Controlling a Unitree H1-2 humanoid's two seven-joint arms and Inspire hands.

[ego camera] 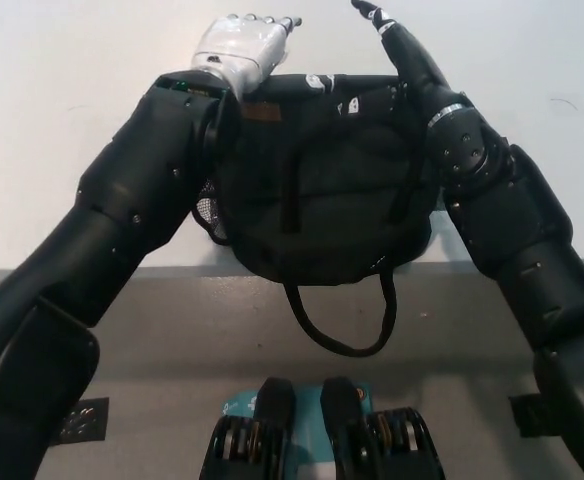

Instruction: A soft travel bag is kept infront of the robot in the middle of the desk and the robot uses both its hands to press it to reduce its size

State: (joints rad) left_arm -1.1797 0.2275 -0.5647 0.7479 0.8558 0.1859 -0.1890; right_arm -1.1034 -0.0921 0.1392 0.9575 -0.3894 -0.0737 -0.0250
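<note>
Centrally placed on white desk [52, 120]: soft black travel bag [322, 200], strap dangling over near edge. White left hand [244, 45] and black right hand [397, 45] at bag's far corners, fingers outstretched, grasping nothing.

A dark soft travel bag [322, 190] lies on a white desk [62, 80], its near end at the desk's front edge and a looped black strap [342, 320] hanging over it. The robot's white left hand [244, 48] rests over the bag's far left corner beside a brown label [262, 111], fingers extended. The black right hand [397, 45] reaches over the far right corner, fingers stretched flat. Black mesh [208, 212] shows at the bag's left side.
</note>
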